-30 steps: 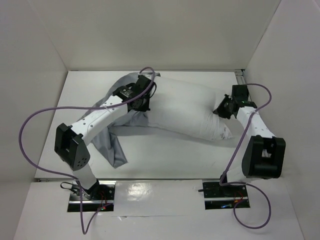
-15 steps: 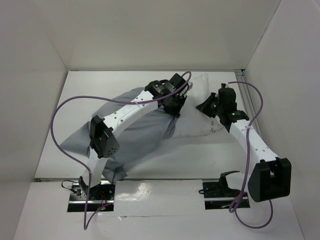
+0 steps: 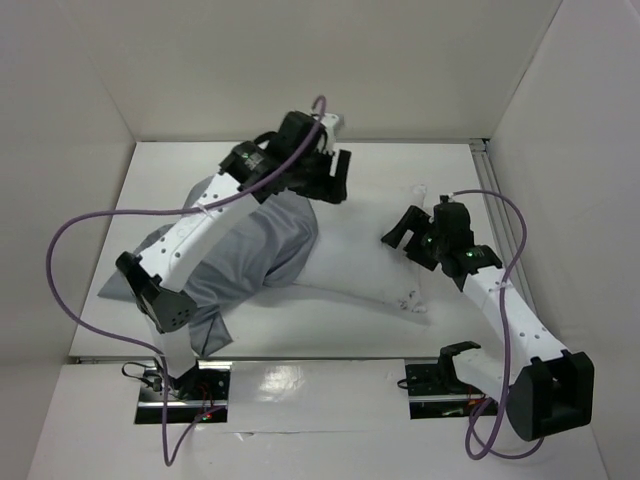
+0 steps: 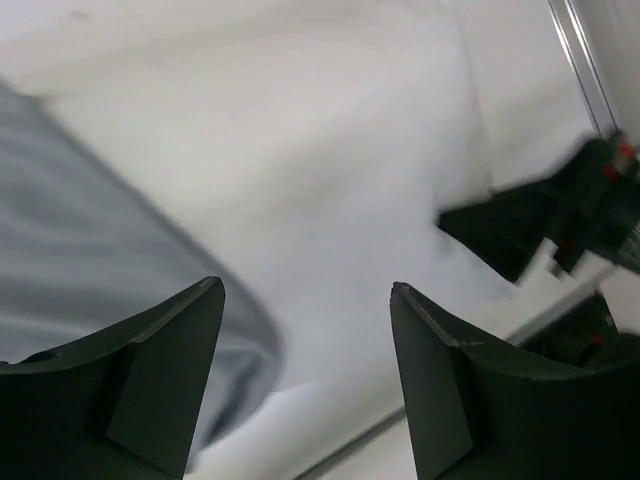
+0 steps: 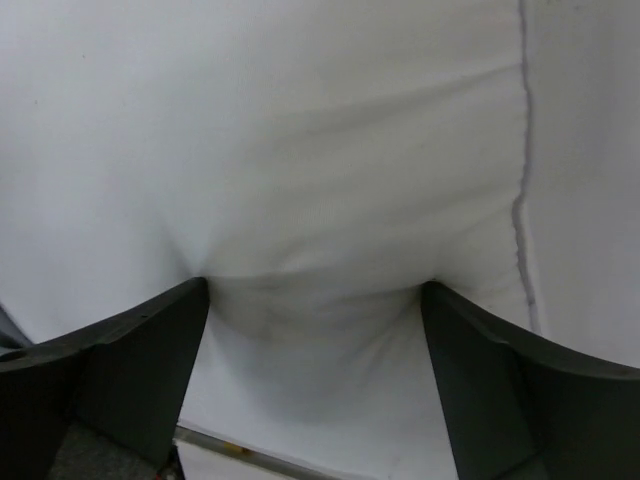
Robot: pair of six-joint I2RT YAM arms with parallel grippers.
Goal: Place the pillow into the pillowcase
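Note:
The white pillow [image 3: 365, 255] lies across the table, its left part inside the grey pillowcase [image 3: 235, 255]. My left gripper [image 3: 328, 182] hovers open above the pillowcase's mouth edge, holding nothing. In the left wrist view its gripper [image 4: 300, 290] frames the pillow [image 4: 350, 150], with the grey pillowcase [image 4: 80, 250] on the left and the right gripper [image 4: 540, 225] beyond. My right gripper [image 3: 402, 228] is open at the pillow's right end. Seen from the right wrist, that gripper [image 5: 315, 290] has its fingertips [image 5: 195, 300] against the dented pillow [image 5: 300, 150].
White walls enclose the table on three sides. A metal rail [image 3: 480, 158] runs along the back right corner. Purple cables [image 3: 70, 250] loop off both arms. The pillowcase's loose closed end [image 3: 130, 280] trails toward the left arm's elbow.
Both grippers have gone from shut to open and let go of the fabric. The left gripper has risen. The right gripper has moved nearer. More of the pillow shows white.

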